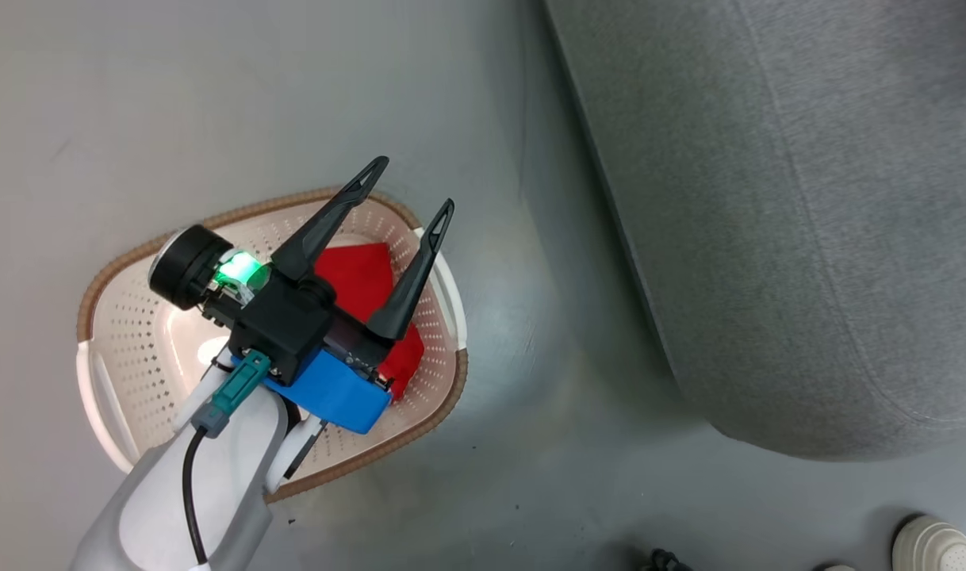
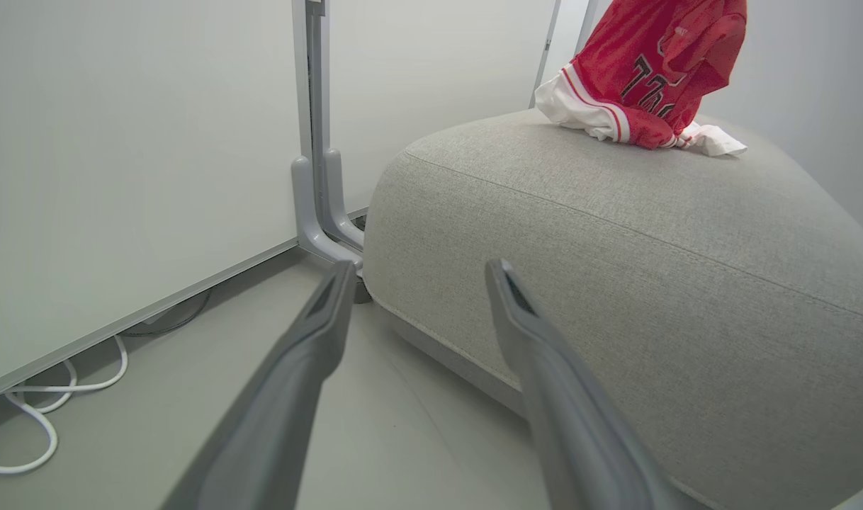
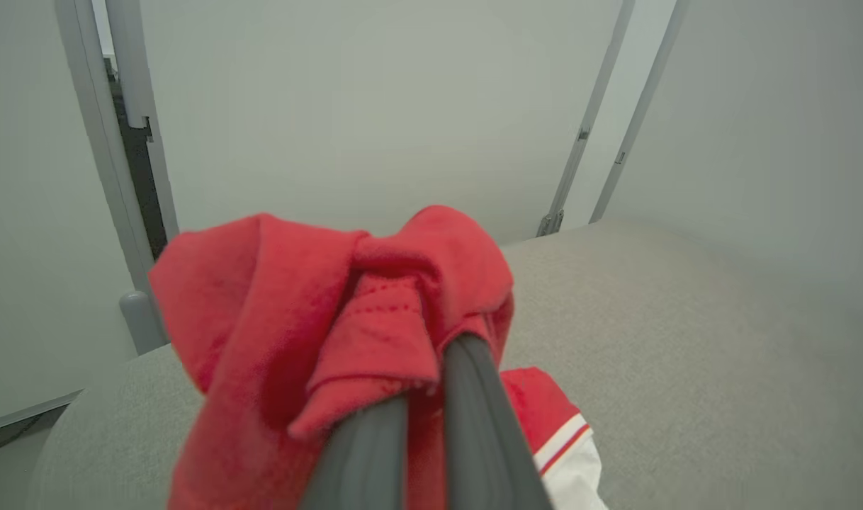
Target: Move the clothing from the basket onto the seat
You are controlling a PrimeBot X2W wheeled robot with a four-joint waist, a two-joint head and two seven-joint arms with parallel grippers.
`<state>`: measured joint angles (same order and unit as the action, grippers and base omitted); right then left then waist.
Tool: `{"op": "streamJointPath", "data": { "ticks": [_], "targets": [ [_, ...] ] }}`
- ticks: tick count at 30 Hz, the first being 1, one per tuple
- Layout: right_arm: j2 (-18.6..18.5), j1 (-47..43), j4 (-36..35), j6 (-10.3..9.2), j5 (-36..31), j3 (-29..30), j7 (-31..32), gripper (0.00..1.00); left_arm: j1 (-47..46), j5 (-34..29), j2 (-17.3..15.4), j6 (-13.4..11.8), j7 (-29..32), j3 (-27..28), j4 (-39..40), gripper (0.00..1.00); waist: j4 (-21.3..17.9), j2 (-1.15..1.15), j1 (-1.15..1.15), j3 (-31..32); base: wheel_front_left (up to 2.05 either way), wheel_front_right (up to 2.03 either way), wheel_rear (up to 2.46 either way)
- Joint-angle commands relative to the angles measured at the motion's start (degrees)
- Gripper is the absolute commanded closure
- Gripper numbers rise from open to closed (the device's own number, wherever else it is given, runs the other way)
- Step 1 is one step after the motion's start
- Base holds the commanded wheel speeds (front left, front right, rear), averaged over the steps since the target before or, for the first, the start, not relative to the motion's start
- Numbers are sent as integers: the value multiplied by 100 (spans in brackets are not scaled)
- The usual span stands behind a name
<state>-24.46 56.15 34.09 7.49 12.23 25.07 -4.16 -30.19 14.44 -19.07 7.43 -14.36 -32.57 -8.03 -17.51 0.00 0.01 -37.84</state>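
Though basket (image 1: 134,349) and seat (image 1: 768,198) stand apart, floor (image 1: 530,357) lies between.

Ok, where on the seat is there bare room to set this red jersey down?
The grey seat is bare across its near stretch, from the rounded corner up to the jersey. Crowded only at the far end, where the jersey, pinched in the right claw, drapes onto it.

The left gripper (image 1: 413,184) has two long black tapered fingers (image 1: 324,226) with slotted tips on a black block over a blue plate (image 1: 332,392). Beside it sit a green light (image 1: 241,270) and a round black cap (image 1: 183,266). A teal plug (image 1: 241,385) with a black cable (image 1: 189,500) enters the pale grey forearm (image 1: 150,507). The right gripper (image 3: 429,375) has smooth dark grey fingers (image 3: 477,425).
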Motion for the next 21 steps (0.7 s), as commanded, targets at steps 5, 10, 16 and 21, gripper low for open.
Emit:
{"op": "streamJointPath", "data": {
  "ticks": [5, 10, 16, 21],
  "targets": [
    [241, -314, 726, 1, -114, 58, -470, 100, -128, -36, -14, 7, 29, -84, 20, 0, 130, 0, -1, -202, 0, 0, 0],
    [226, -398, 1270, 1, -243, -16, -724, 100, -167, -19, 4, 1, 26, -130, -17, 0, 183, 0, -1, -207, 0, 0, 0],
    [105, -306, 1672, 1, -308, -95, -864, 100, -179, 8, 27, -8, -1, -186, -87, 0, 218, 0, -1, -146, 0, 0, 0],
    [54, -243, 1872, 1, -290, -185, -930, 59, -183, 37, 59, -12, -30, -228, -149, 0, 242, 0, -1, -88, 0, 0, 0]
  ]
}}
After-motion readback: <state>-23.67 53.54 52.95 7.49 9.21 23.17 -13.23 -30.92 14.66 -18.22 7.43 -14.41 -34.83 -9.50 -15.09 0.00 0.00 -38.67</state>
